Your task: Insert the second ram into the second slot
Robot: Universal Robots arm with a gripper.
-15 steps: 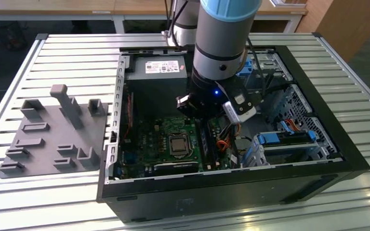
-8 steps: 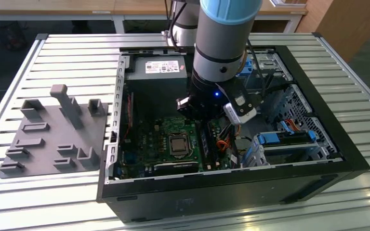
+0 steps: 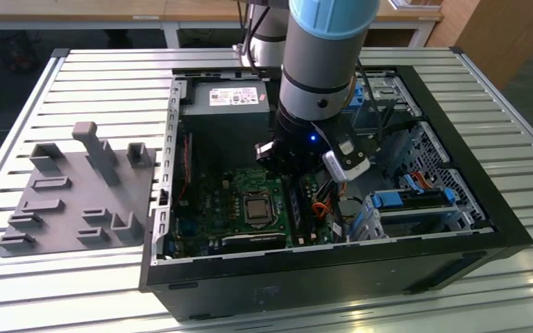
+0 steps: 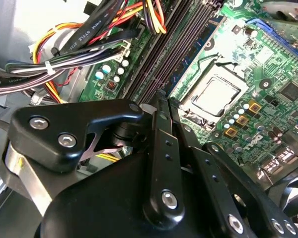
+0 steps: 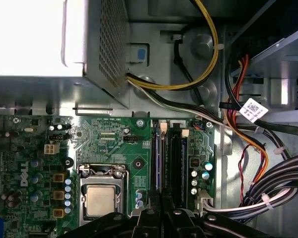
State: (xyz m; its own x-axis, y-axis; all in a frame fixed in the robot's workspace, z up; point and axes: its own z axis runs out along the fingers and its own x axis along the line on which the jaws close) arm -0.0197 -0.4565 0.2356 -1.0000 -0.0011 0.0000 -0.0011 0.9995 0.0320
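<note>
Tool (image 4: 161, 96) of mine clenched, tips together, low over the memory slots (image 5: 171, 158) beside the processor (image 5: 100, 201); a blue stick (image 4: 201, 50) sits in one slot

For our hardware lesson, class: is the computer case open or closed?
Open. The computer case lies with its upward side uncovered; the exterior view looks straight in at the motherboard and processor.

Exterior view: my arm (image 3: 322, 76) hides only a little of the memory slots (image 3: 296, 201). Both wrist views: gripper (image 4: 161, 99) (image 5: 164, 215) cut off by the frame edge, its body covering the slots' end. I can't tell if the second ram sits beneath.
</note>
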